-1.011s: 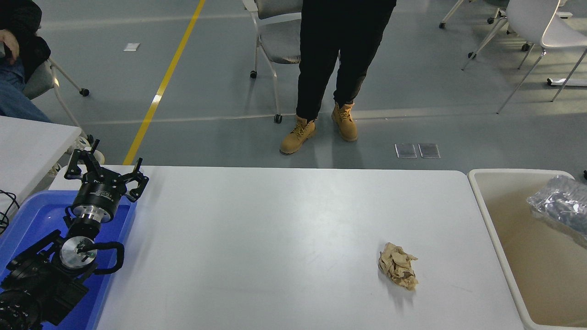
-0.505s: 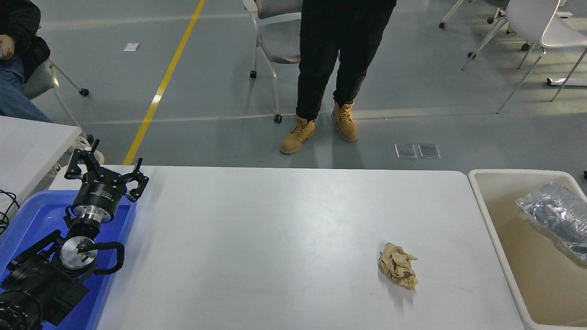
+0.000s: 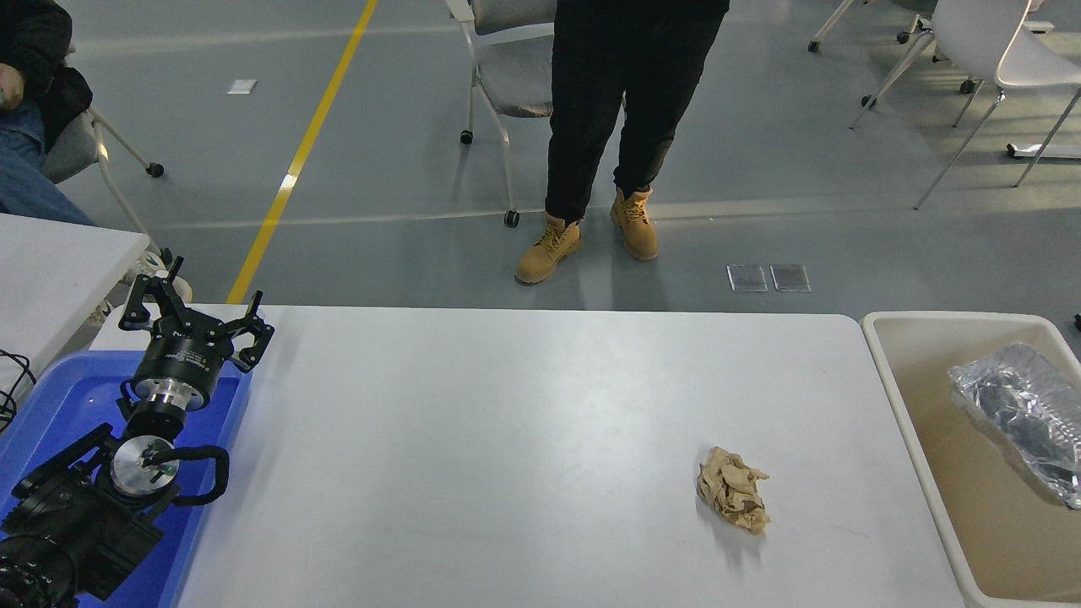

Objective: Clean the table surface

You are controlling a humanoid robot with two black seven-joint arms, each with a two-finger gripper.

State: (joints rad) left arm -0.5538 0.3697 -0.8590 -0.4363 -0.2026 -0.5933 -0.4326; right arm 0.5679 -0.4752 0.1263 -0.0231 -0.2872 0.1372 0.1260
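Observation:
The white table surface [image 3: 507, 439] fills the lower half of the head view. A crumpled brown paper wad [image 3: 733, 500] lies on it at the right, near the front. My left gripper [image 3: 196, 314] is parked at the lower left over the blue tray [image 3: 59, 405], its fingers spread open and holding nothing. A shiny silver foil bag [image 3: 1018, 414] hangs from my right gripper over the beige bin [image 3: 895, 405] at the right edge. The right arm is out of view.
A person in black trousers and tan boots [image 3: 583, 241] stands beyond the table's far edge, with a wheeled chair [image 3: 507, 76] behind. A smaller white table [image 3: 51, 270] and a seated person [image 3: 25, 110] are at the far left.
The silver foil bag has dropped lower and slightly further left over the beige bin. The left arm and the paper wad have not moved.

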